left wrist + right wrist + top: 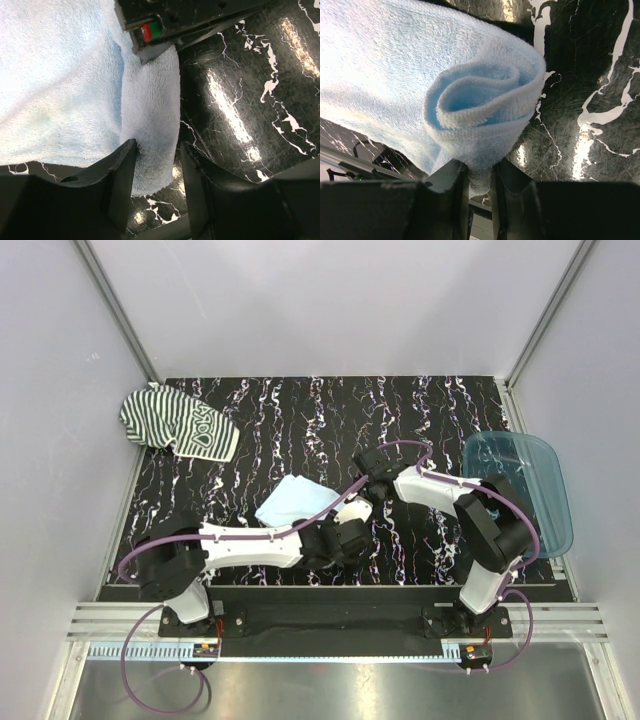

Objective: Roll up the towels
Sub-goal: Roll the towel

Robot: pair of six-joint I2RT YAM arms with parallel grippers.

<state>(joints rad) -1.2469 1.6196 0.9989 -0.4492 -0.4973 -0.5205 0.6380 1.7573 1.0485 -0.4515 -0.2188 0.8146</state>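
The pale blue towel [290, 500] lies mid-table, its right edge rolled into a tube. In the right wrist view my right gripper [480, 172] is shut on the end of that roll [480, 107], whose spiral faces the camera. In the left wrist view my left gripper [157, 155] straddles the other end of the roll [150, 125], with its fingers part open. From above, the left gripper [352, 522] and right gripper [368, 485] meet at the towel's right edge and hide the roll. The striped towel [180, 425] sits crumpled at the far left corner.
A translucent blue plastic tray [545, 490] stands at the table's right edge, partly over it. The table top [300, 420] is black with white marbling, walled by pale panels on three sides. The right gripper's body [165, 25] fills the top of the left wrist view.
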